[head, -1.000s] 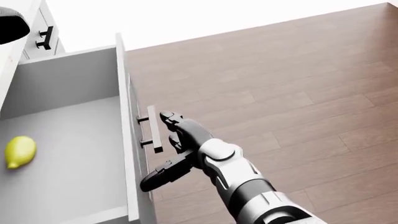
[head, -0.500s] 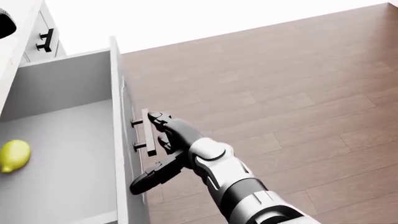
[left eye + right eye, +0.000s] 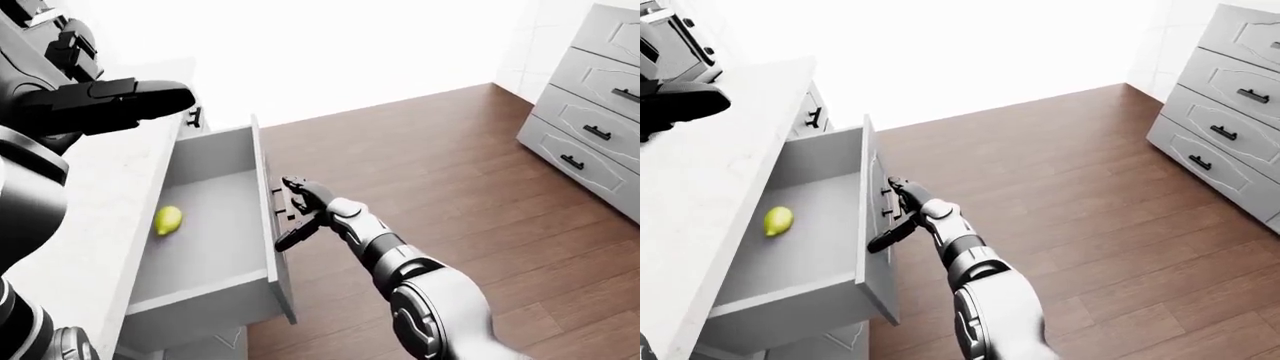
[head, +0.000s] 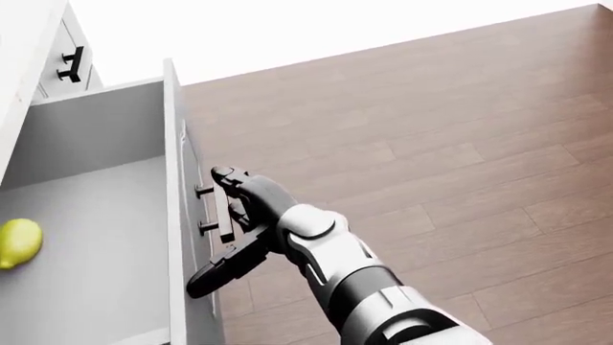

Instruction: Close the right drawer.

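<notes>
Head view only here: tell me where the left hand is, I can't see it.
Observer: The left hand hangs above the white counter, at the left-eye view's upper left, not touching the drawer.
Operator: Report what stands off to the right of my picture.
Observer: A grey dresser with dark handles stands at the right edge, on the wood floor.
Operator: Confirm the right hand's contact.
Observer: The right hand lies against the drawer front at its handle, fingers open; the lemon lies inside the drawer.
</notes>
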Motion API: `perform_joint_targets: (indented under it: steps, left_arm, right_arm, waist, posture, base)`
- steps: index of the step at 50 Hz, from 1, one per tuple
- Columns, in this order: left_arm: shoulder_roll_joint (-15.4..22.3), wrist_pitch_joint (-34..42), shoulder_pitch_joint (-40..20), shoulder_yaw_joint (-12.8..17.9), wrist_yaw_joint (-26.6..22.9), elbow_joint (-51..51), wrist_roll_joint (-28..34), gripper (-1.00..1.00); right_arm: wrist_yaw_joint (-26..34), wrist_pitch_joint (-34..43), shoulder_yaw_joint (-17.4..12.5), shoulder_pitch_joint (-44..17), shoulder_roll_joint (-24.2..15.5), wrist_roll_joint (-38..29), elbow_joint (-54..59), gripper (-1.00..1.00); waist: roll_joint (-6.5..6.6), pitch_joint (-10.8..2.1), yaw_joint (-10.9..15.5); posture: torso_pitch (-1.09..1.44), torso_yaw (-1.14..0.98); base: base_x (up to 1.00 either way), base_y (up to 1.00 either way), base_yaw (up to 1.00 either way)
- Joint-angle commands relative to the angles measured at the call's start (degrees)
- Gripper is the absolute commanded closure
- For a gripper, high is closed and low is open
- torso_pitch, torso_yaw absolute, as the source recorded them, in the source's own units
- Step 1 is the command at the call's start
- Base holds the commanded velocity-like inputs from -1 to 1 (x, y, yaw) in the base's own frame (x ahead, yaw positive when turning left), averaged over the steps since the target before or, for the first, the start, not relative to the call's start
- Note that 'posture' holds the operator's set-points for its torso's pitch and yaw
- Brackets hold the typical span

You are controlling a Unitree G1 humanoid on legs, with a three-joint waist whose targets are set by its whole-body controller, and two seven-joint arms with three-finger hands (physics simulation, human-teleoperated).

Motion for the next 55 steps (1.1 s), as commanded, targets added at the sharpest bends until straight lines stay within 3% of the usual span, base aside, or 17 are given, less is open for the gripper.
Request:
perform_joint_targets:
  steps: [1, 55]
  left_arm:
    - [1.0, -1.5, -1.4, 1.0, 0.1, -0.5, 0.2, -1.0]
    - [2.9, -3.2, 0.4, 2.5, -2.3, 0.8, 1.0, -1.0]
  right_arm:
    - [1.9, -2.4, -0.2, -2.9, 1.5, 1.4, -2.6, -1.0]
    - [4.1, -2.3, -1.1, -2.9, 5.3, -0.7, -2.3, -1.0]
  waist:
    - [0.5, -1.79, 0.3]
    - [0.9, -1.72, 0.1]
  posture:
    - [0.0, 0.0]
    - [0.0, 0.0]
  base:
    - [0.0, 0.0, 0.0]
    - [0.0, 0.0, 0.0]
